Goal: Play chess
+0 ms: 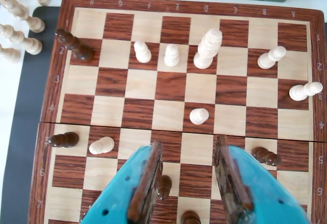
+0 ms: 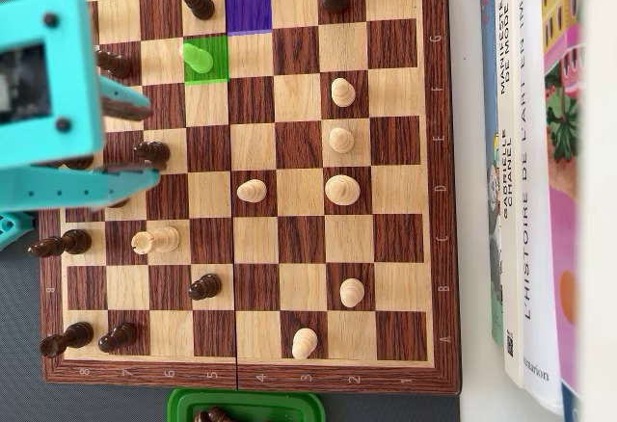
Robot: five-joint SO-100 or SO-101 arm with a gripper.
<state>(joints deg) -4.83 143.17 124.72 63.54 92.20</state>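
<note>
End effector point(image 1: 191, 183), teal w/ dark fingers, hangs over the near rows of the chessboard point(image 1: 184, 9) in wrist view, jaws spread wide w/ nothing between them; a dark pawn point(image 1: 164, 186) stands just beside the left finger. Overhead view: a white pawn tinted green point(image 2: 197, 57) sits on a green-highlighted square, a purple-highlighted square point(image 2: 249, 10) diagonally next to it. Books point(image 2: 530, 171) lie beside the board.

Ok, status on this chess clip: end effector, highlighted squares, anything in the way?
End effector open, empty, low over the board's dark-piece end. Green-marked pawn untouched; purple square vacant. Dark pawn beside one finger.
</note>
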